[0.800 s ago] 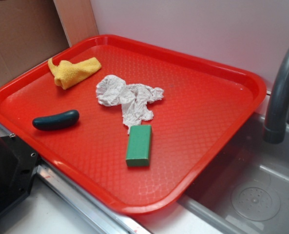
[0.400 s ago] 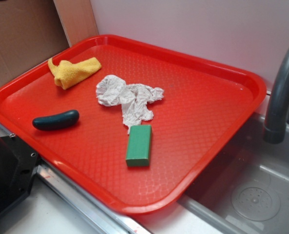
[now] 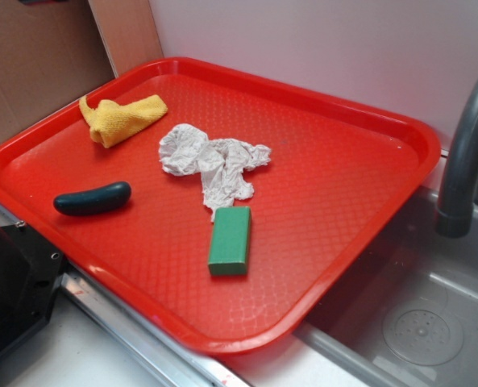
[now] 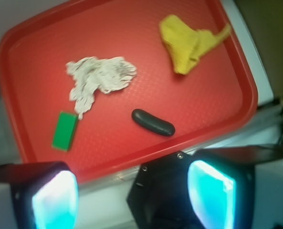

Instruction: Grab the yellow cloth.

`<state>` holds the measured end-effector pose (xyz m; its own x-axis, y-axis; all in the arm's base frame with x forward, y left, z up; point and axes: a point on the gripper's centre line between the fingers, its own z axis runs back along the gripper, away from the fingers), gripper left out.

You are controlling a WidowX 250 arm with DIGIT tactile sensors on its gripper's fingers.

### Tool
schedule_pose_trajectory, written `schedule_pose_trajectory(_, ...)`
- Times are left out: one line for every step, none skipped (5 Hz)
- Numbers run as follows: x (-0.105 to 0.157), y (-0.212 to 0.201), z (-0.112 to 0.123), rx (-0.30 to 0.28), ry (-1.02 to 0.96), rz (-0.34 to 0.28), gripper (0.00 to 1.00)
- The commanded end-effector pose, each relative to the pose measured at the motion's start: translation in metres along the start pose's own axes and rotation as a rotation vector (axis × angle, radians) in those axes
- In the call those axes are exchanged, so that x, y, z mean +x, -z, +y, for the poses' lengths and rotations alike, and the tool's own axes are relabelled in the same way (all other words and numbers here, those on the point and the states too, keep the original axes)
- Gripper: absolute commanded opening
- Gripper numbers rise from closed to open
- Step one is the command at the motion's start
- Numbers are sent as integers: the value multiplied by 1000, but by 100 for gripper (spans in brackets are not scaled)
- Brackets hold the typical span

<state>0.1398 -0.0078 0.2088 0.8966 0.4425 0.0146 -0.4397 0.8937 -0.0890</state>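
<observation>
We see the red tray [image 4: 26, 62] below. Our tool [image 4: 131, 193] hangs high, fingers spread wide, holding nothing. The yellow cloth [image 4: 189, 43] lies at one o'clock from it, long axis toward two o'clock.

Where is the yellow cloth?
In the exterior view, the yellow cloth lies in the red tray's far left corner, beside the crumpled paper towel.
</observation>
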Motion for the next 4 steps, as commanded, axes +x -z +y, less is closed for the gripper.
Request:
schedule_pose_trajectory(33, 27, 28, -23, -388, -100, 100)
schedule_pose_trajectory(49, 50, 46, -40, -472, -156, 100)
schedule_pose_trajectory(72, 76, 64, -27, -549, -202, 100)
schedule_pose_trajectory(94, 98, 77, -69, -598, -247, 100)
